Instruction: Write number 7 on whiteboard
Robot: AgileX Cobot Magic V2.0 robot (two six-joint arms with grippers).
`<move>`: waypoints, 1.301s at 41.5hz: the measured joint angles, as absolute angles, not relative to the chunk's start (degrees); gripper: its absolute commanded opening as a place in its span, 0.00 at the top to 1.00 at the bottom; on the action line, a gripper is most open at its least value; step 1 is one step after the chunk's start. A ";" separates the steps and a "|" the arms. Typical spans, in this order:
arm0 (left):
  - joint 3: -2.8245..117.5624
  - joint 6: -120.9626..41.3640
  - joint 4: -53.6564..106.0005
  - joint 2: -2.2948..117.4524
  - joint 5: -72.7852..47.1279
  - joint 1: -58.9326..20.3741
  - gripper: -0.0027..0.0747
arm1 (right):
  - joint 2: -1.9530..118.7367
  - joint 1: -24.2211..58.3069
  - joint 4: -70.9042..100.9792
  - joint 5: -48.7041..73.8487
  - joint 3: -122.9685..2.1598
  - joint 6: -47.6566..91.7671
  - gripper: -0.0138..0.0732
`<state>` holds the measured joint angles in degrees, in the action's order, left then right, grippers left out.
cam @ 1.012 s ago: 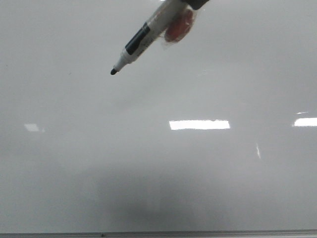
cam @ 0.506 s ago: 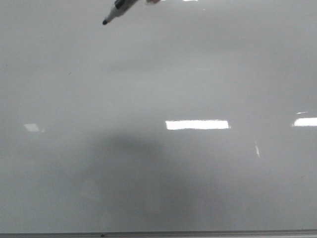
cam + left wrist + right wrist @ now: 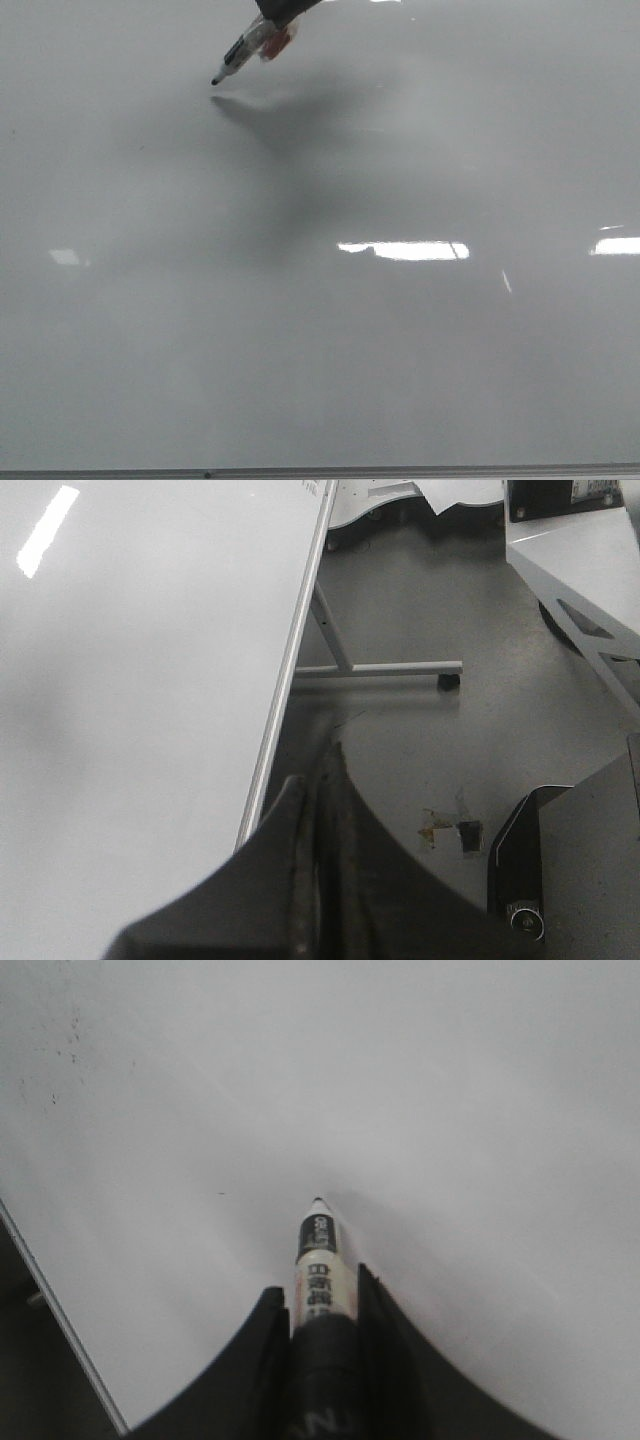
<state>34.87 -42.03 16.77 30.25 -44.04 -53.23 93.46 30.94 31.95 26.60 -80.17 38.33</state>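
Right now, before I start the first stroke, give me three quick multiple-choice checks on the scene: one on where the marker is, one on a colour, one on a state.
1. Where is the marker in the front view?
A. Near the top of the whiteboard, left of centre
B. Low at the right, by the frame
C. Lying flat on the floor

2. What colour is the marker's tip?
A. Red
B. Black
C. Blue

3. What is the state of the board as seen from the front?
A. A full 7 is drawn
B. Half a stroke is drawn
C. No ink line is visible

Answers:
1 A: the pen slants in from the upper edge, tip pointing down-left.
2 B: the tip shows dark black in the front and right wrist views.
3 C: only glare patches and shadow show; the right pincer holds the marker.
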 measured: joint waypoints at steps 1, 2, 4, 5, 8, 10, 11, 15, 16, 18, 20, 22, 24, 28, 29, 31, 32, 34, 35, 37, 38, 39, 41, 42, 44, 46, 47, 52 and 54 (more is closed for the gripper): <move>34.87 -42.03 16.77 30.25 -44.04 -53.23 0.99 | 93.74 30.94 31.95 26.42 -80.28 38.33 0.91; 34.87 -42.03 16.77 30.25 -44.04 -53.23 0.99 | 94.01 30.94 31.95 26.31 -80.42 38.33 0.91; 34.87 -42.03 16.77 30.25 -44.04 -53.23 0.99 | 94.29 30.94 32.07 26.19 -80.52 38.33 0.91; 34.87 -42.03 16.77 30.25 -44.04 -53.23 0.99 | 94.32 30.94 32.07 25.86 -80.63 38.33 0.91; 34.87 -42.03 16.77 30.25 -44.04 -53.23 0.99 | 94.57 30.94 32.20 25.79 -80.63 38.33 0.91; 34.87 -42.03 16.77 30.25 -44.04 -53.23 0.99 | 94.62 30.94 32.31 25.55 -80.63 38.33 0.91; 34.87 -42.03 16.77 30.25 -44.04 -53.23 0.99 | 94.71 30.94 32.40 25.55 -80.63 38.33 0.91; 34.87 -42.03 16.77 30.25 -44.04 -53.23 0.99 | 94.84 30.81 32.65 25.46 -80.63 38.22 0.91; 34.87 -42.03 16.77 30.25 -44.04 -53.23 0.99 | 94.96 30.69 32.65 25.46 -80.63 38.22 0.91; 34.87 -42.03 16.77 30.25 -44.04 -53.23 0.99 | 94.96 30.56 32.85 25.46 -80.63 38.22 0.91; 34.87 -42.03 16.77 30.25 -44.04 -53.23 0.99 | 94.96 30.18 33.08 25.46 -80.63 38.22 0.91; 34.87 -42.03 16.77 30.25 -44.04 -53.23 0.99 | 94.96 29.56 33.21 25.88 -80.63 38.22 0.91; 34.87 -42.03 16.86 30.25 -44.04 -53.23 0.99 | 94.68 28.81 33.47 26.43 -80.63 38.11 0.91; 34.87 -42.03 16.86 30.25 -44.04 -53.23 0.99 | 93.47 27.02 33.58 27.83 -80.63 38.11 0.91; 34.87 -42.03 16.86 30.25 -44.04 -53.23 0.99 | 93.10 26.36 33.58 28.11 -80.63 38.11 0.91; 34.87 -42.03 16.86 30.25 -44.04 -53.23 0.99 | 91.88 25.07 33.58 28.48 -80.16 38.11 0.91; 34.87 -42.03 16.86 30.25 -44.04 -53.23 0.99 | 91.40 24.27 33.58 28.49 -79.81 38.11 0.91; 34.87 -42.03 16.86 30.25 -44.04 -53.23 0.99 | 90.30 22.80 33.70 28.89 -79.08 38.11 0.91; 34.87 -42.03 16.86 30.25 -44.04 -53.23 0.99 | 89.69 22.16 33.70 29.12 -78.65 38.11 0.91; 34.87 -42.03 16.86 30.25 -44.04 -53.23 0.99 | 88.82 20.62 33.81 29.58 -78.05 38.11 0.91; 34.87 -42.03 16.86 30.25 -44.04 -53.23 0.99 | 88.56 20.12 34.04 30.01 -77.77 38.11 0.91; 34.87 -42.03 16.86 30.25 -44.04 -53.23 0.99 | 88.40 19.69 34.03 30.37 -77.62 38.11 0.91; 34.87 -42.03 16.86 30.25 -44.04 -53.23 0.99 | 88.00 19.03 34.25 31.00 -77.35 38.11 0.91; 34.87 -42.03 16.86 30.25 -44.04 -53.23 0.99 | 88.01 18.89 34.28 31.18 -77.24 38.11 0.91; 34.87 -42.03 16.86 30.25 -44.04 -53.23 0.99 | 88.01 18.74 34.38 31.71 -77.24 38.11 0.91; 34.87 -42.03 16.86 30.25 -44.04 -53.23 0.99 | 88.01 18.74 34.38 32.09 -77.24 38.11 0.91; 34.87 -42.03 16.86 30.25 -44.04 -53.23 0.99 | 88.01 18.74 34.26 32.20 -77.24 38.11 0.91; 34.87 -42.03 16.86 30.25 -44.04 -53.23 0.99 | 89.01 20.09 34.03 32.98 -76.09 38.11 0.91; 34.87 -42.03 16.86 30.25 -44.04 -53.23 0.99 | 89.89 21.25 33.95 33.56 -75.30 38.11 0.91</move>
